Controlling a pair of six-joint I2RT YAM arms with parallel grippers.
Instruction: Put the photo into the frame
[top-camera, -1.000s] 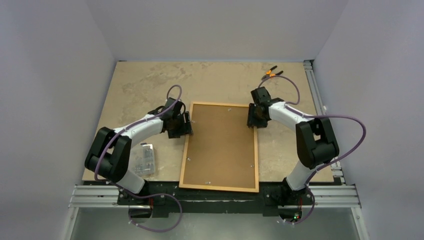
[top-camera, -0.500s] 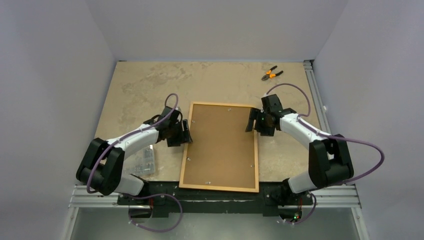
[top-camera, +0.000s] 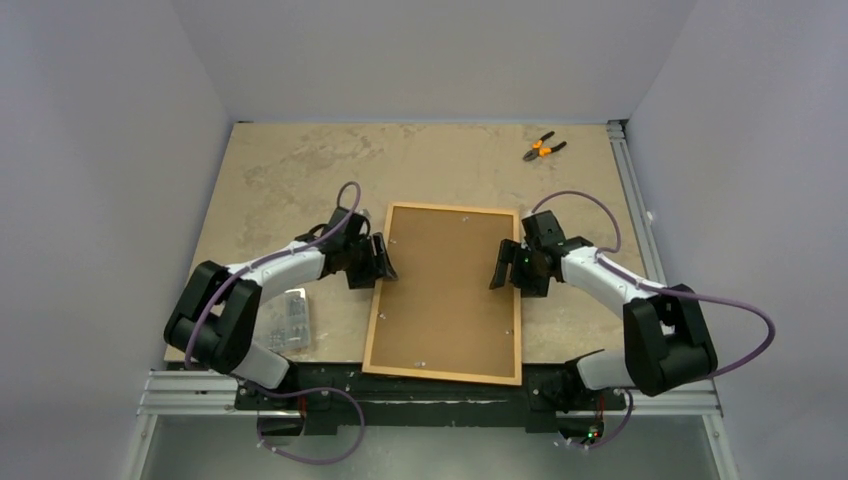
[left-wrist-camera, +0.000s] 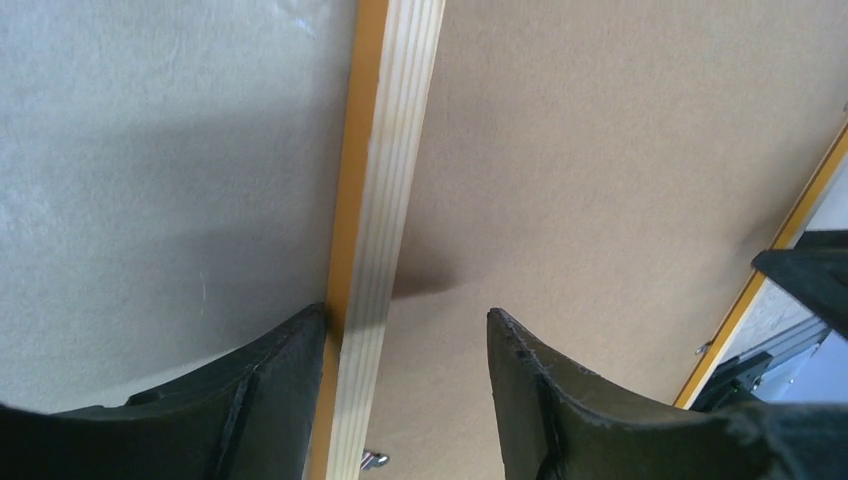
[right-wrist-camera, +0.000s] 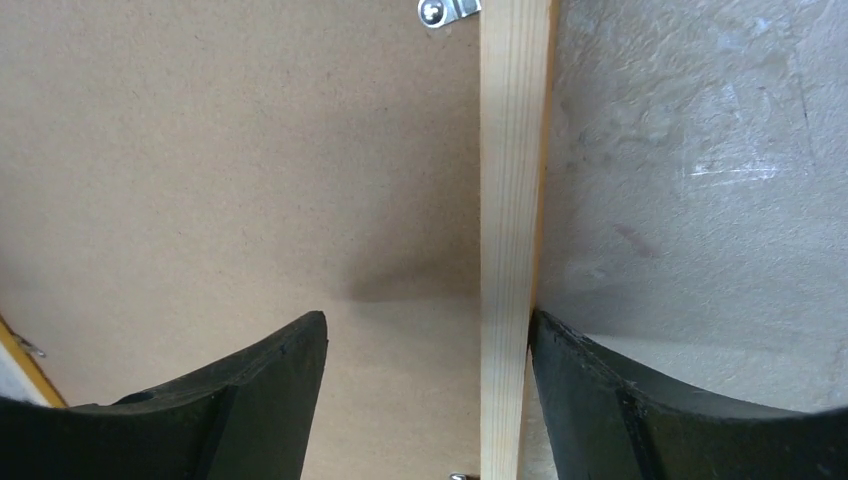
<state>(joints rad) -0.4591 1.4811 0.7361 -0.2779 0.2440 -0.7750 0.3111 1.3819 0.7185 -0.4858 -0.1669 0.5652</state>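
Note:
The frame (top-camera: 378, 300) lies face down on the table, pale wood reverse up, with a thin orange border. A plain brown backing board (top-camera: 447, 290) fills it. The photo is hidden. My left gripper (top-camera: 382, 258) is open astride the frame's left rail (left-wrist-camera: 395, 150); its outer finger (left-wrist-camera: 270, 400) touches the rail's orange side and the inner one hangs over the board. My right gripper (top-camera: 500, 268) is open astride the right rail (right-wrist-camera: 512, 150); its outer finger (right-wrist-camera: 640, 400) touches the rail.
Orange-handled pliers (top-camera: 541, 149) lie at the far right of the table. A clear packet of small parts (top-camera: 290, 318) lies near the left arm's base. Small metal clips (right-wrist-camera: 447, 10) sit along the frame's inner edge. The frame's near end reaches the table's front edge.
The right gripper has moved nearer along the right rail. The left gripper has shifted right onto the left rail. The frame has slid slightly to the right.

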